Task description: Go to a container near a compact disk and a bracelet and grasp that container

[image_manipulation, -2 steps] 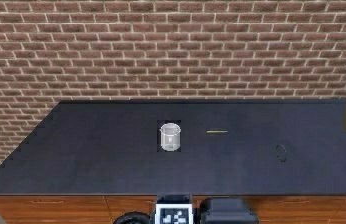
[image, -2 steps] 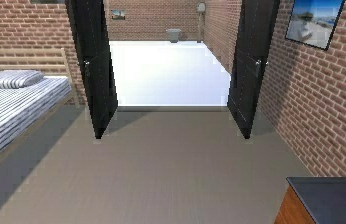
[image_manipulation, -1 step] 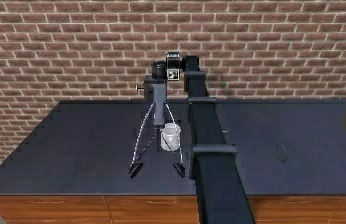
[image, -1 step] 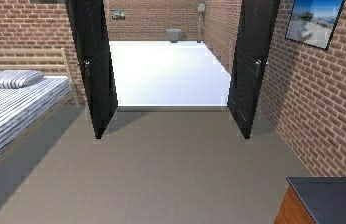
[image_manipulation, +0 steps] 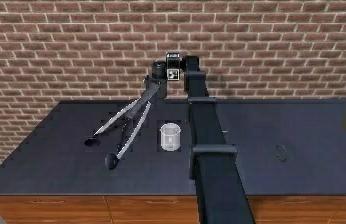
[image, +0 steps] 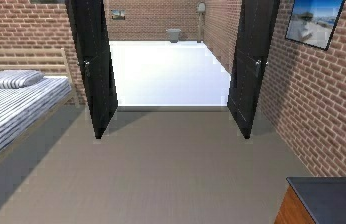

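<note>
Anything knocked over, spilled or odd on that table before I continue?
Nothing stands out. In the arm side view the small clear container stands upright on the dark tabletop left of the arm; a small ring lies flat right of it. No spill.

The arm (image_manipulation: 209, 130) reached as a dark square bar from the near edge of the tabletop (image_manipulation: 291, 120) straight across to its far edge. At its far end sat the two white squares (image_manipulation: 176, 60), with the gripper's dark body just beside them. The gripper (image_manipulation: 101, 151) pointed back toward the near left corner, its two thin fingers (image_manipulation: 121, 118) slanting low over bare surface, holding nothing.
</note>
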You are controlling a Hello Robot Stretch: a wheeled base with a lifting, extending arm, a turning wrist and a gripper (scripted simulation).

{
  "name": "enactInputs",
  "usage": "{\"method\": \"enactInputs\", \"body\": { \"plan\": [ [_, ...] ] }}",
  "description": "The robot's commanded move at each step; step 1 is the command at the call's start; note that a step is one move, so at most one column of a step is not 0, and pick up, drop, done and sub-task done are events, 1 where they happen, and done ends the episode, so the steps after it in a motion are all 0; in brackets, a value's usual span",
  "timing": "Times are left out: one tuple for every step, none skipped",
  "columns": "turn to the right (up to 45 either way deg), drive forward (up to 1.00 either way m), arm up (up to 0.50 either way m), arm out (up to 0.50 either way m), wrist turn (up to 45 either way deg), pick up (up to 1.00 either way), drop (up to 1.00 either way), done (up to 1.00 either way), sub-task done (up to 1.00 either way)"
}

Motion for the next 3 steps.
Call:
{"method": "enactInputs", "body": {
  "plan": [
    [0.0,0.0,0.0,0.0,45.0,0.0,0.0,0.0,0.0],
    [0.0,0.0,0.0,0.0,45.0,0.0,0.0,0.0,0.0],
    [0.0,0.0,0.0,0.0,45.0,0.0,0.0,0.0,0.0]
  ]
}}
